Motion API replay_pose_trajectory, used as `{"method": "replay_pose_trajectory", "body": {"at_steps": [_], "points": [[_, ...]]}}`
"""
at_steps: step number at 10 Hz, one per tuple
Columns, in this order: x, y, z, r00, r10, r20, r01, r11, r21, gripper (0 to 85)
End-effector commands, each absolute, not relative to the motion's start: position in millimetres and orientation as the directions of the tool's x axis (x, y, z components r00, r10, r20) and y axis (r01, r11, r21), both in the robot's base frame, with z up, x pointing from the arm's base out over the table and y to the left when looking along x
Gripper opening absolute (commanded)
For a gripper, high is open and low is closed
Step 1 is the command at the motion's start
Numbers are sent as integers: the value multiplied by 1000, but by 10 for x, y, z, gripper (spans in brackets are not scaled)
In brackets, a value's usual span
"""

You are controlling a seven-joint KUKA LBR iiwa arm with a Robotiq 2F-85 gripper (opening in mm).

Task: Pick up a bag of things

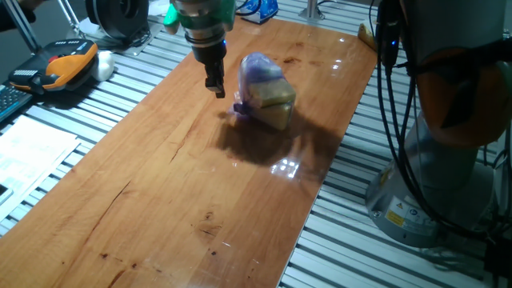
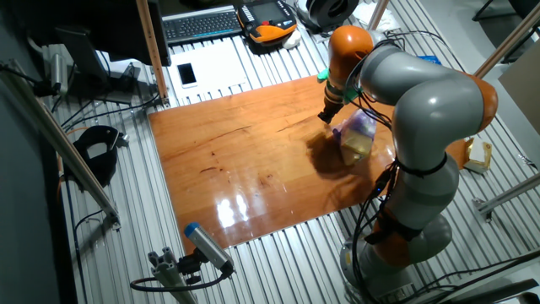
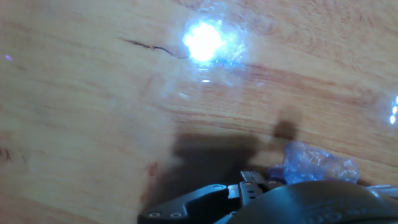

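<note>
The bag of things [image 1: 266, 88] is a crinkly lilac plastic bag with a tan block inside. It lies on the wooden table [image 1: 184, 184] towards the far right. It also shows in the other fixed view [image 2: 359, 135]. My gripper [image 1: 214, 82] hangs just left of the bag, well above the table, apart from the bag, with its fingers together and nothing between them. In the other fixed view the gripper [image 2: 326, 114] is at the bag's upper left. In the hand view a corner of lilac plastic [image 3: 317, 163] shows at the lower right, beside the fingers [image 3: 251, 180].
An orange and black pendant [image 1: 60, 64] lies off the table's far left. A blue-and-white packet [image 1: 260, 8] lies beyond the far edge. My arm's base [image 1: 448, 120] and cables stand at the right. A keyboard [image 2: 198, 25] and a phone [image 2: 186, 74] lie behind the table.
</note>
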State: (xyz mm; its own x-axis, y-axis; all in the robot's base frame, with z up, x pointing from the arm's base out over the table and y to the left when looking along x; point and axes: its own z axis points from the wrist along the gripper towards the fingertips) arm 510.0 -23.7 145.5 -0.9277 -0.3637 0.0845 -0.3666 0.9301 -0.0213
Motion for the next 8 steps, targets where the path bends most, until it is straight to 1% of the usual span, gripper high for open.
{"method": "replay_pose_trajectory", "body": {"at_steps": [1, 2, 3, 4, 8], "points": [[5100, -237, 1456, -931, -355, 85, -360, 932, -44, 0], [5100, -237, 1456, -943, -332, -2, -331, 942, -53, 0], [5100, -237, 1456, -937, -349, 28, -350, 932, -91, 0], [5100, -237, 1456, -937, -347, 40, -349, 934, -74, 0], [5107, -235, 1448, -941, -336, 45, -339, 938, -77, 0]]}}
